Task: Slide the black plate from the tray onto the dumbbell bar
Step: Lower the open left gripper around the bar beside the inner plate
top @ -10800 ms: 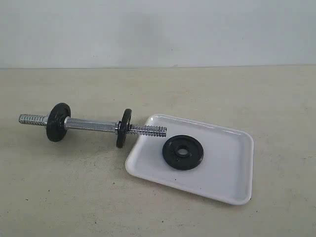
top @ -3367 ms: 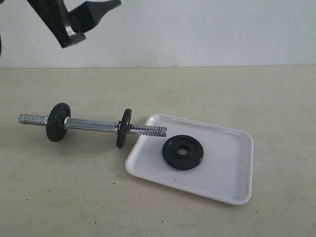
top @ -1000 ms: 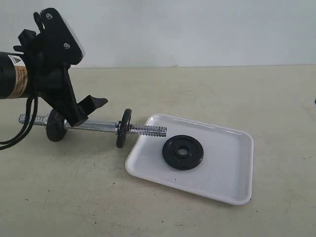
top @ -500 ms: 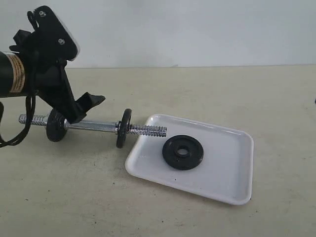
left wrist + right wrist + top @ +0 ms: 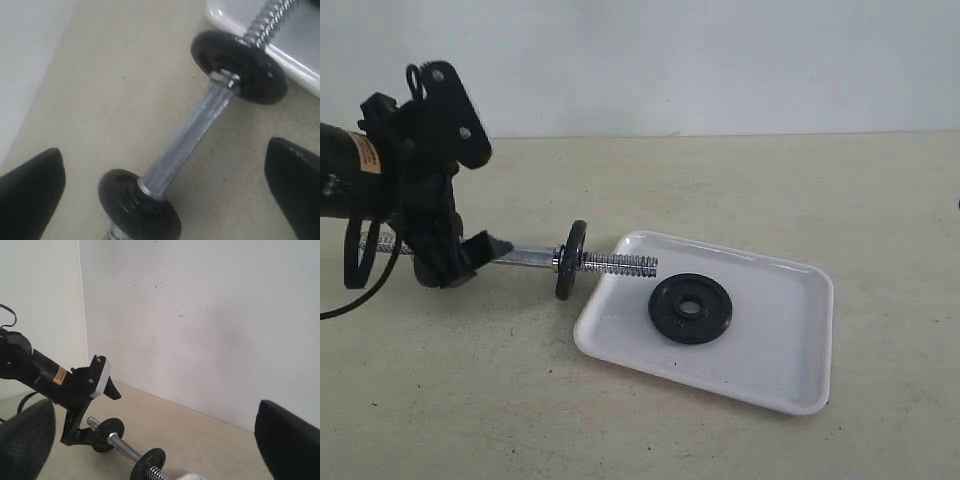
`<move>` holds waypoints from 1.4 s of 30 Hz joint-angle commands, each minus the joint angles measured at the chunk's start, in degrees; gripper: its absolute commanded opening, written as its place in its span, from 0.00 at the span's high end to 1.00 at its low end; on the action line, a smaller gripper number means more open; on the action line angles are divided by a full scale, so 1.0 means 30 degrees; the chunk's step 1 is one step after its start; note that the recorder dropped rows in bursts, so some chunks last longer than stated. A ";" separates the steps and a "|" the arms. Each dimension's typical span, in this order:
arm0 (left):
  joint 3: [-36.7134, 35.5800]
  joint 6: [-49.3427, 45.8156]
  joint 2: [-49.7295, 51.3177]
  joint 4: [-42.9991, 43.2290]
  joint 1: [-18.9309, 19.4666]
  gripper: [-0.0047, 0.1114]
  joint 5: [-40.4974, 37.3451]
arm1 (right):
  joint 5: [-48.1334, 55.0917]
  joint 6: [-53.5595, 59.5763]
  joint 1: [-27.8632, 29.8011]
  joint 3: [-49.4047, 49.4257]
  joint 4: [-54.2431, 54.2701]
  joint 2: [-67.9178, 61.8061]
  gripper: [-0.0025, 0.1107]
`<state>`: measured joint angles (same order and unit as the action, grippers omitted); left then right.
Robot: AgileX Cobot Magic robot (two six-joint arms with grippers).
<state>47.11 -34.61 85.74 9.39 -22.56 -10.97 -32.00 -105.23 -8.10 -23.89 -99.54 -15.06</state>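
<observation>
Progress check: nothing threaded yet

So the black plate (image 5: pixel 668 310) sits flat in the tray (image 5: pixel 790 335), untouched, right by the threaded end of the dumbbell bar (image 5: pixel 530 257). The left tool (image 5: pixel 470 262) is wide open over the bar's far end, and the right tool (image 5: pixel 160 440) is open too, well away. Grabbing and sliding are both left.

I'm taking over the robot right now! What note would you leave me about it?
Left end effector: open, astride the shiny chrome dumbbell bar, not gripping.
Right end effector: open, empty, away from everything.
Small round black plate: flat in the glossy white rectangular tray, beside the bar's threaded end.
Done: nothing gripped yet.
To do: hold the bar, pick up the plate, slide it on.
</observation>
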 commanded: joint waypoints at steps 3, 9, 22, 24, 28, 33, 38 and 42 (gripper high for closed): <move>0.1807 -0.2512 0.1963 -0.0203 -0.0125 0.01 -0.3947 | 0.0111 0.0057 0.0058 -0.0045 0.0092 -0.0079 0.05; 0.3119 -0.6022 0.2379 -0.0383 -0.0214 0.01 -0.4753 | 0.0111 0.0057 0.0058 -0.0045 0.0092 -0.0079 0.05; 0.5462 -1.1986 0.5732 -0.3481 -0.0214 0.01 -0.2520 | 0.0111 0.0057 0.0058 -0.0045 0.0092 -0.0079 0.05; 0.5462 -1.2325 0.6145 -0.3481 -0.0214 0.01 -0.2102 | 0.0111 0.0057 0.0058 -0.0045 0.0092 -0.0079 0.05; 0.5462 -1.2812 0.6543 -0.3401 -0.0214 0.01 -0.3000 | 0.0111 0.0057 0.0058 -0.0045 0.0092 -0.0079 0.05; 0.5462 -1.2761 0.6669 -0.3654 -0.0214 0.01 -0.4141 | 0.0111 0.0057 0.0058 -0.0045 0.0092 -0.0079 0.05; 0.5476 -1.2761 0.7819 -0.4825 -0.0255 0.01 -0.4122 | -0.0095 0.0057 0.0058 -0.0045 0.0235 -0.0079 0.05; 0.5476 -1.2761 0.8243 -0.4789 -0.0255 0.01 -0.3366 | -0.0095 0.0057 0.0058 -0.0045 0.0235 -0.0079 0.05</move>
<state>63.22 -72.65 110.00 -4.34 -22.77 -22.79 -32.25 -105.23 -8.10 -23.89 -99.06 -15.06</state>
